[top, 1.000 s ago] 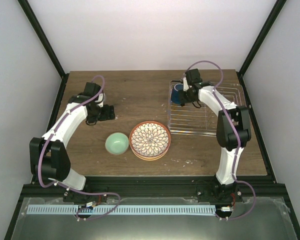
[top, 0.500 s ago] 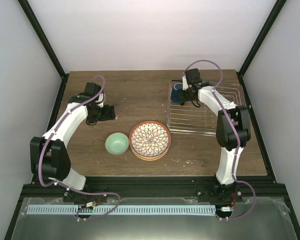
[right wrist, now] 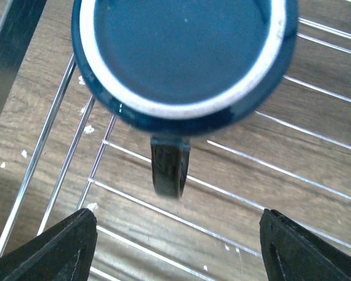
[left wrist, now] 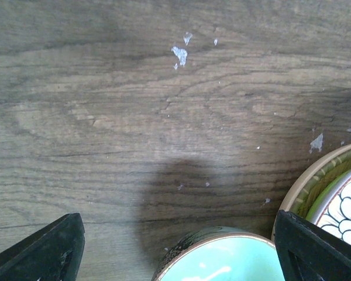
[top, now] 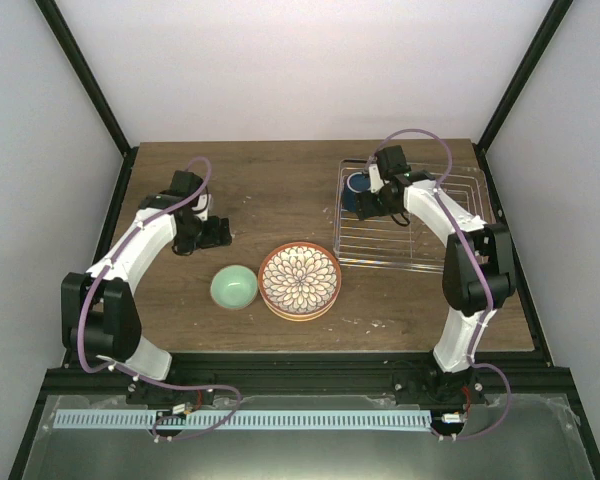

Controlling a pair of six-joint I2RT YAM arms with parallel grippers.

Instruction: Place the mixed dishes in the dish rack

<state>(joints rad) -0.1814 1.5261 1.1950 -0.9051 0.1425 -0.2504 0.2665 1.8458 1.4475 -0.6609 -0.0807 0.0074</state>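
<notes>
My right gripper was spread wide, holding nothing. The dark blue mug stood upside down on the dish rack just ahead of it, handle toward the gap. My left gripper was also wide, with the mint-green bowl on the table below and the plates beside one finger.

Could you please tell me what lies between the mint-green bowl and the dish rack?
The flower-petal plate lies there, as shown in the top external view.
</notes>
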